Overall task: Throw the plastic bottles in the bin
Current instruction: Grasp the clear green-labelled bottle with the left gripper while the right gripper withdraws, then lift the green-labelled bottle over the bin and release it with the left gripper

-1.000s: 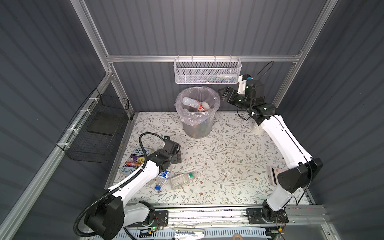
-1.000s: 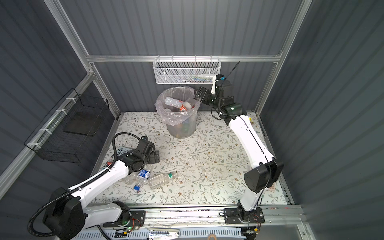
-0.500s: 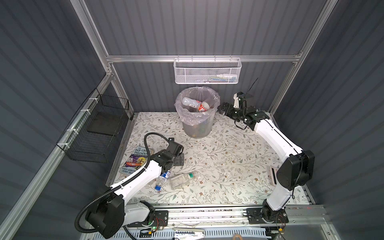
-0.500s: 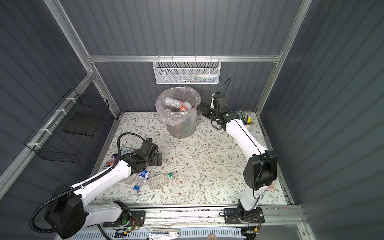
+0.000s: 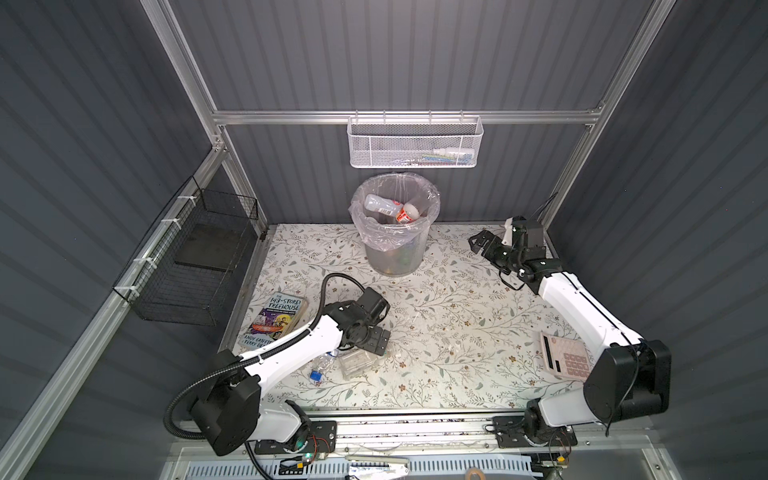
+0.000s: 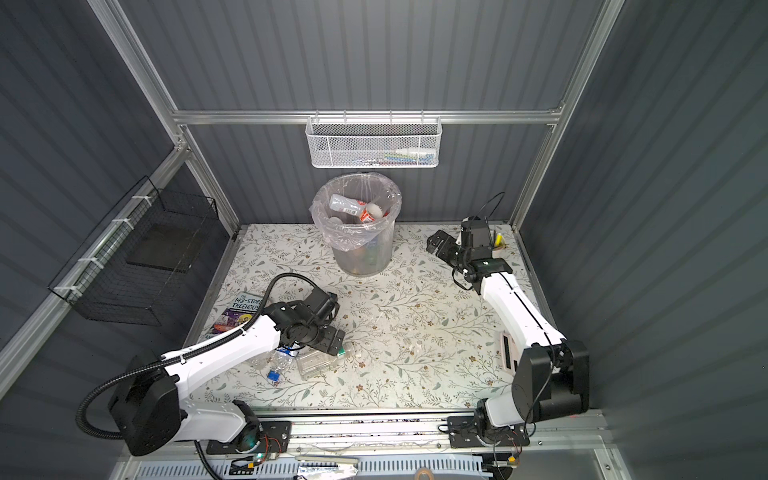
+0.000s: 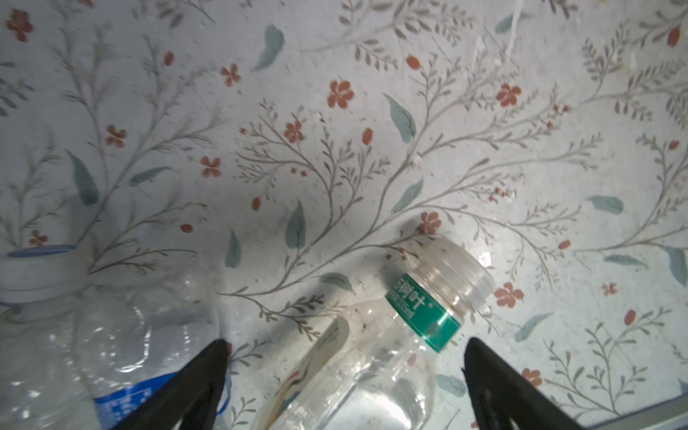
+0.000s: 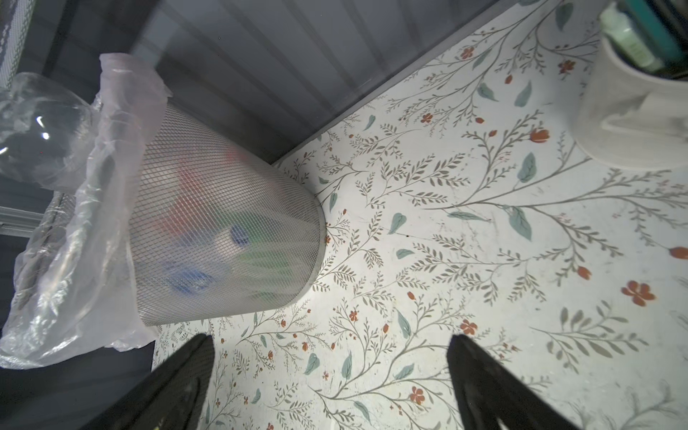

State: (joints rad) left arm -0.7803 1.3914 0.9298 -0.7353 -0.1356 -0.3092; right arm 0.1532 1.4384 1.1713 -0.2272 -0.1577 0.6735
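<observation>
Green-labelled bottle (image 7: 391, 335) under left hand (image 7: 345, 341), jaws apart; right hand (image 8: 329, 337) jaws apart

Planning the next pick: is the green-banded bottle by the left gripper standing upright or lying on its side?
Lying on its side. In the left wrist view the green-banded bottle rests lengthwise on the floral table.
</observation>
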